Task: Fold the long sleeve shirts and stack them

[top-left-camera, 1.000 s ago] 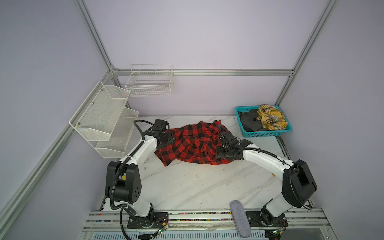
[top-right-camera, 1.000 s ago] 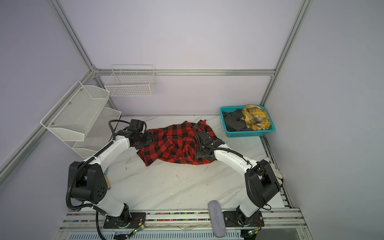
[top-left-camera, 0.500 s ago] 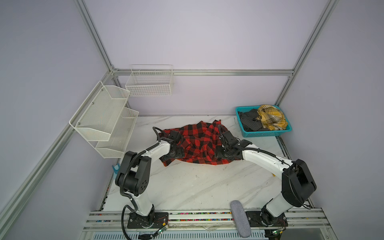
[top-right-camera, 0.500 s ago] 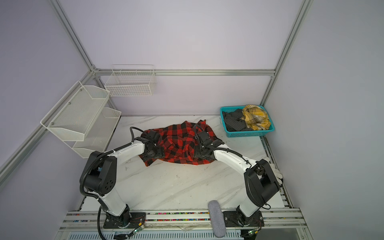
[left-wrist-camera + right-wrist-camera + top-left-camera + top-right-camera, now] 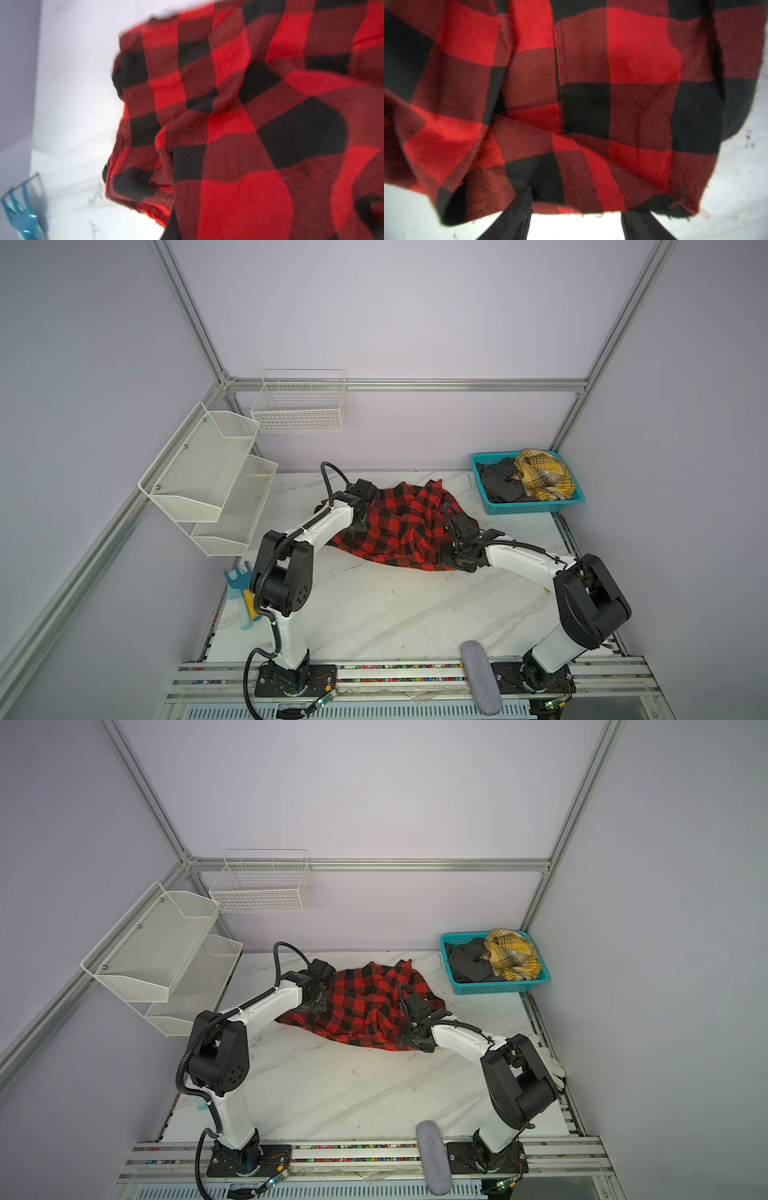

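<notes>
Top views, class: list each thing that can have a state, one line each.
Check shirt, crumpled, unfolded on the table.
Teal basket, holding dark garment and yellow plaid garment.
Left gripper, shut at the shirt's edge.
Right gripper, open, its fingers over the shirt's hem.

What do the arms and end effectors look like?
The left arm and right arm match: white tubular links, bulky black joint housings, black base plates. A black corrugated cable runs along the left, a thinner black cable along the right. The end effector fingers are plain black and tapered. No legible markings.
</notes>
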